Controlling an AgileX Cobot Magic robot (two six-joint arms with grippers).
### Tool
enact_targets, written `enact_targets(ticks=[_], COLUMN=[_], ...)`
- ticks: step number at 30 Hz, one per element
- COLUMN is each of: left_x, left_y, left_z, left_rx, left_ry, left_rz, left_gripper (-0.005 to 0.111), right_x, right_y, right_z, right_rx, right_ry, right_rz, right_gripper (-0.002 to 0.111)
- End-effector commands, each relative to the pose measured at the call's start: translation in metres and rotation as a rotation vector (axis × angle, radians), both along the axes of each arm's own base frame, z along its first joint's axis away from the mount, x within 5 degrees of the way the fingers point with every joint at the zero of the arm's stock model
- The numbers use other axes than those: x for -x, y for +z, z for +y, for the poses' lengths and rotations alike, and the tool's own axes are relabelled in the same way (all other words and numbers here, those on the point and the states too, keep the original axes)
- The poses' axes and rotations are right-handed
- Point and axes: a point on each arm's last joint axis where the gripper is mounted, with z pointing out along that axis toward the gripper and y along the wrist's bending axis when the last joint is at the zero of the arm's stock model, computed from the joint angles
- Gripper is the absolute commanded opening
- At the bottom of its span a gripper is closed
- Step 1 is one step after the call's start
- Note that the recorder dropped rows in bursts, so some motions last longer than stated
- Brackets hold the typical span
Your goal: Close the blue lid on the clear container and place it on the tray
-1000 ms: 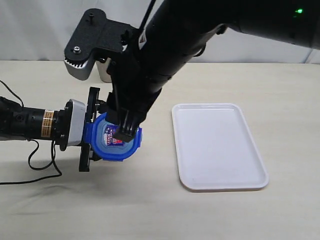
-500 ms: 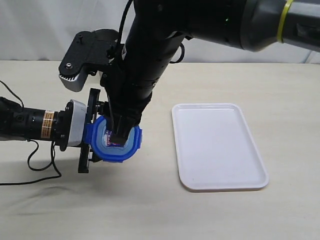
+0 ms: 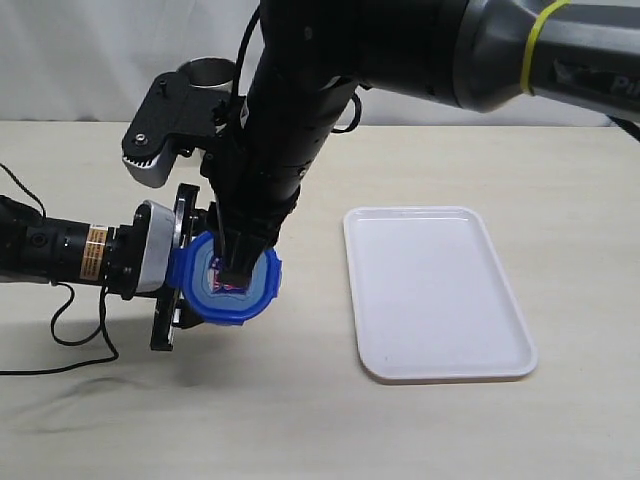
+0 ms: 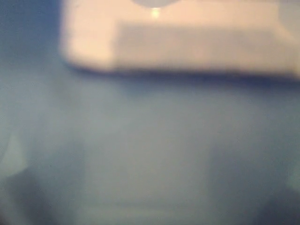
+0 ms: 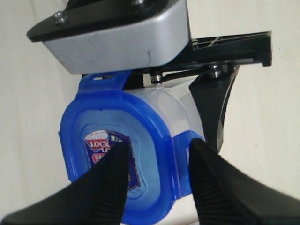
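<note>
My left gripper (image 3: 183,268) is shut on the clear container, held at a tilt just above the table. Only a bit of its clear wall (image 5: 168,105) shows; in the left wrist view it is a grey-blue blur (image 4: 150,154) that hides that gripper's fingers. The blue lid (image 3: 265,292) sits on the container's mouth, sticker outward (image 5: 101,140). My right gripper (image 3: 237,268) comes down from above with its fingers apart (image 5: 157,147). One fingertip is on the sticker, the other over a side flap (image 5: 183,140). The white tray (image 3: 430,290) lies to the right, bare.
A steel tumbler (image 3: 205,72) stands at the back behind the right arm, mostly hidden. The right arm's bulk hangs over the table's upper middle. A black cable (image 3: 75,325) loops on the table under the left arm.
The right arm has come down and its fingers have pressed closer onto the lid. The lid sits on the container much as before. The left gripper has barely moved.
</note>
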Motion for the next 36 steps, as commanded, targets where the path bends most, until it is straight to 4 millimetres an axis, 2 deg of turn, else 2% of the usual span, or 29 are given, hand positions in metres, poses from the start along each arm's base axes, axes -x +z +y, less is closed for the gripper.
enact_targets(ticks=[1, 4, 9, 16, 25, 27, 31, 36], left_x=[-0.003, -0.002, -0.001, 0.0, 0.0, -0.001, -0.003, -0.007], left_y=[0.014, 0.014, 0.014, 0.014, 0.014, 0.014, 0.015, 0.017], left_z=[-0.003, -0.004, -0.009, -0.011, -0.011, -0.011, -0.011, -0.01], left_rx=[0.107, 0.106, 0.109, 0.11, 0.115, 0.119, 0.139, 0.181], left_ry=[0.021, 0.018, 0.008, 0.005, 0.017, 0.025, 0.067, 0.143], left_rz=[0.021, 0.021, 0.022, 0.026, 0.064, 0.074, 0.136, 0.241], left_gripper=[0.0, 0.0, 0.0, 0.0, 0.0, 0.0, 0.0, 0.0], right_x=[0.003, 0.002, 0.003, 0.007, 0.002, -0.002, -0.01, -0.022], right_y=[-0.031, -0.038, -0.045, -0.053, -0.053, -0.046, -0.016, 0.017], right_z=[0.005, 0.007, 0.008, 0.008, 0.01, 0.008, 0.003, -0.016], right_rx=[0.056, 0.067, 0.081, 0.102, 0.076, 0.081, 0.046, -0.061], right_ry=[0.019, 0.021, 0.024, 0.025, 0.009, -0.005, -0.056, -0.159], right_rz=[0.132, 0.145, 0.186, 0.256, 0.216, 0.162, 0.042, -0.037], right_gripper=[0.039, 0.038, 0.027, 0.027, 0.027, 0.027, 0.027, 0.027])
